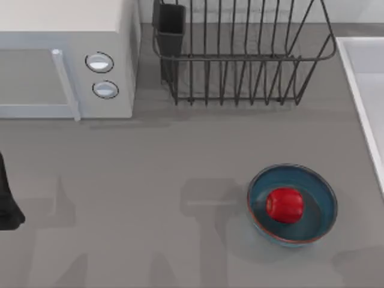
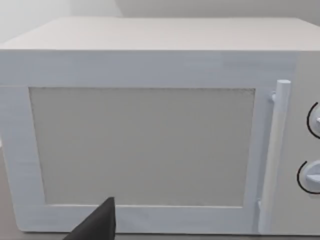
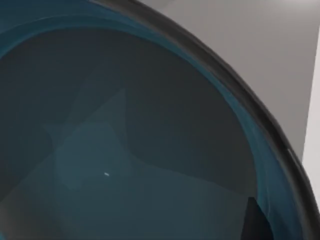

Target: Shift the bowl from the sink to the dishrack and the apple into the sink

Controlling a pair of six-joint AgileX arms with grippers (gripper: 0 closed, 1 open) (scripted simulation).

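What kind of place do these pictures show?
Probably a rendered kitchen counter. A white microwave with two round knobs stands at the back left, a dark wire dishrack beside it, and the pale rim of a sink at the right edge. A blue bowl holding a red apple sits on the grey counter.

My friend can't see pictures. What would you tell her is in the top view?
A red apple sits inside a blue bowl on a grey table. Behind it stands a dark wire dishrack, with a white microwave on the left and a white sink on the right.

Open table (image 1: 150,180) between microwave (image 1: 66,60) and bowl (image 1: 292,204)
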